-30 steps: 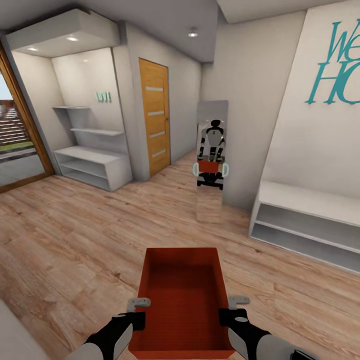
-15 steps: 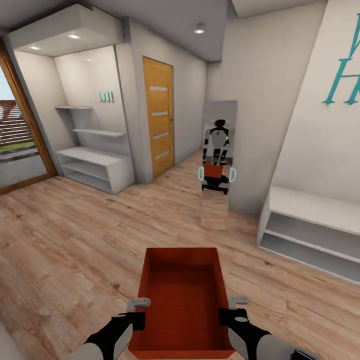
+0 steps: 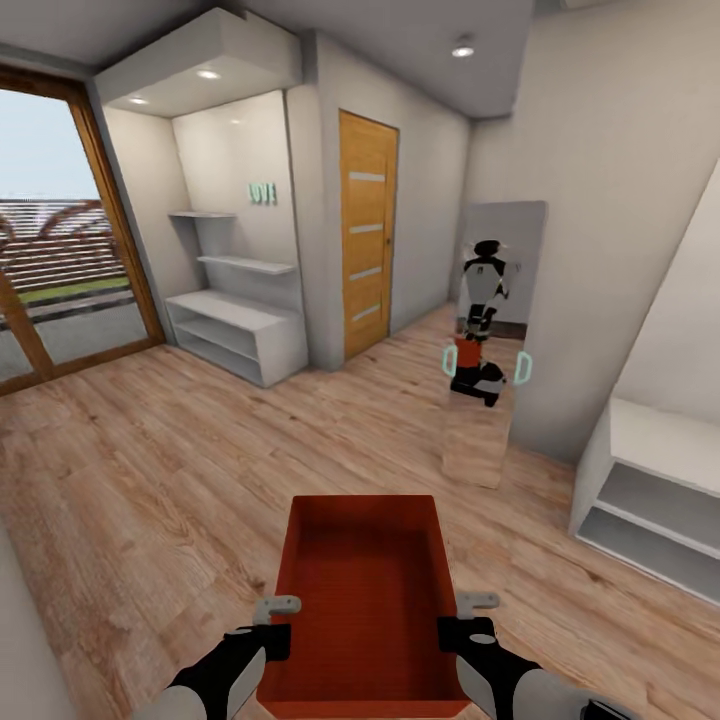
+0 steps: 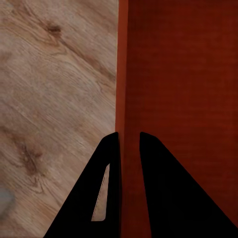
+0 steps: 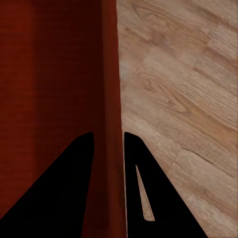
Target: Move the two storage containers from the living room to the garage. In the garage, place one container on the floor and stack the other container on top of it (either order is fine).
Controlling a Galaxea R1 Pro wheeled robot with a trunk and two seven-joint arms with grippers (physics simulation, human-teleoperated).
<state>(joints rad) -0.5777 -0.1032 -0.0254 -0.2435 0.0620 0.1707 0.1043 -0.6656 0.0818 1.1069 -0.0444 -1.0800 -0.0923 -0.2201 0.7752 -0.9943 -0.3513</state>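
From the head view, one red bin (image 3: 362, 600) hung between the left jaws (image 3: 268, 618) and the right jaws (image 3: 470, 614), over light wood floor (image 3: 150, 480) facing a mirror (image 3: 495, 340) and an orange door (image 3: 366, 230). The left wrist view showed what the head view could not: those jaws (image 4: 128, 144) nearly closed, pinching the bin's thin wall (image 4: 123, 74). The right wrist view showed the other jaws (image 5: 108, 141) clamped likewise, so a jolt in transit might slip a wall loose.

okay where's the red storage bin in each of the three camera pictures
Head view: storage container at bottom centre, held between both claws.
Left wrist view: its wall runs between the left claw fingers.
Right wrist view: its wall between the right claw fingers.
Shared landmark: wood-plank floor.
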